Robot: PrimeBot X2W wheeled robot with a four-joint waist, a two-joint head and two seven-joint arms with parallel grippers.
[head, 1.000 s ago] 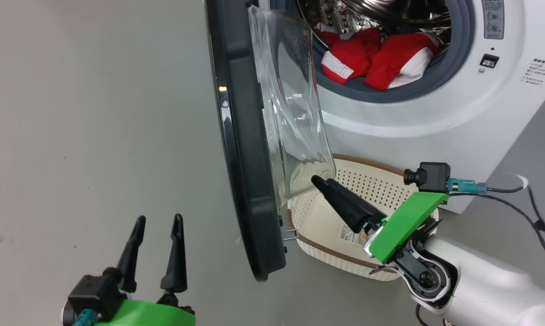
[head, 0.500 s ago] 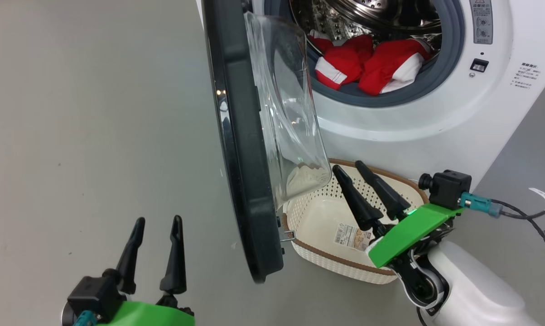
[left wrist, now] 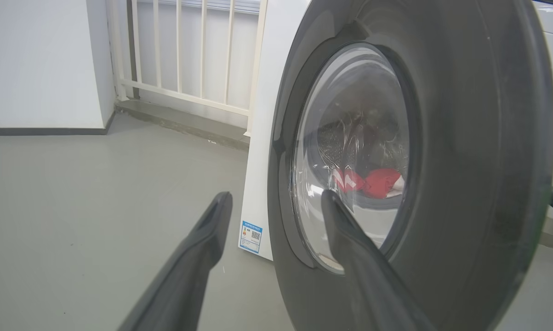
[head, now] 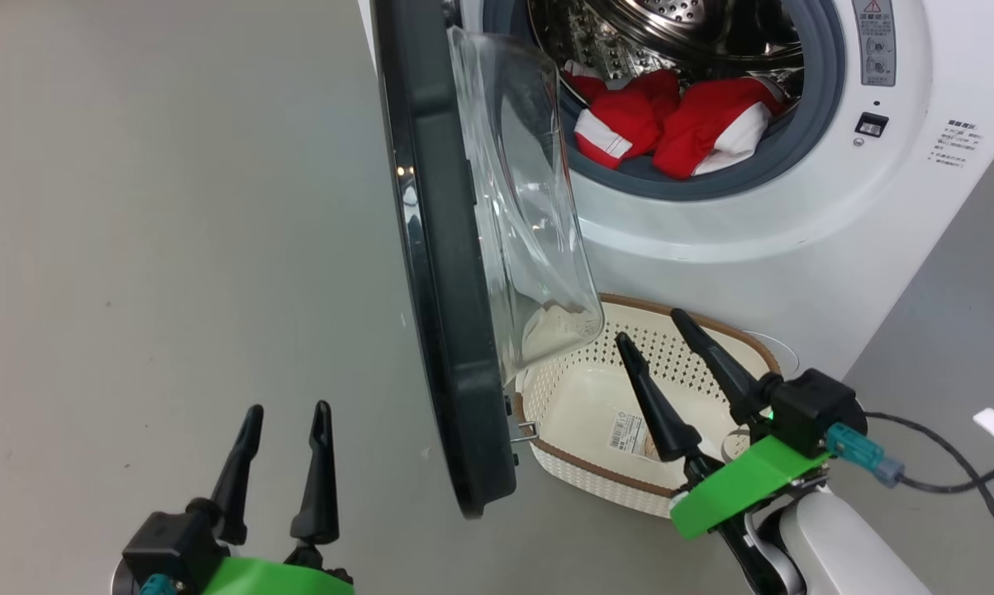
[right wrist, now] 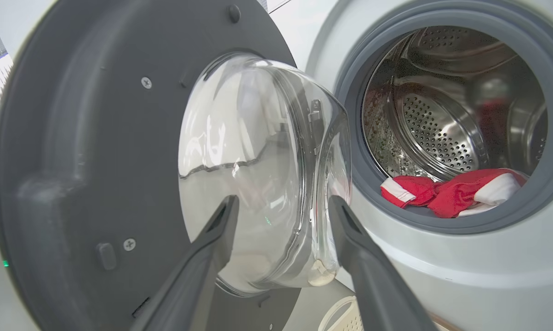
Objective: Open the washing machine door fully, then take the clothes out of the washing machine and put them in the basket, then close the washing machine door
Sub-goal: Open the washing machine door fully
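Head view: the left claw point(head: 288, 407) is hovering over the bare floor point(head: 174, 207), fingers spread apart and holding nothing. The door point(head: 439, 289) is standing partly open just to its right, edge-on, not touching it. The right claw point(head: 649, 326) is hanging above the basket point(head: 596, 483), fingers also wide apart and empty, tips pointing up towards the machine point(head: 794, 240). The clothes point(head: 670, 124) are lying in the drum mouth, well beyond the right claw and above it. The basket is sitting on the floor against the machine's front, partly under the door's glass point(head: 530, 207).

Left wrist view: the door's dark outer rim is looming just ahead and to the right of the left claw's right finger. The clothes are showing red through the glass, past the fingertips. A white railing point(left wrist: 189, 50) is standing far ahead on the left.

Right wrist view: the right claw is pointing at the bulging glass, its fingers framing the lower part. The clothes are resting on the drum point(right wrist: 441, 133) lip, ahead and to the right.
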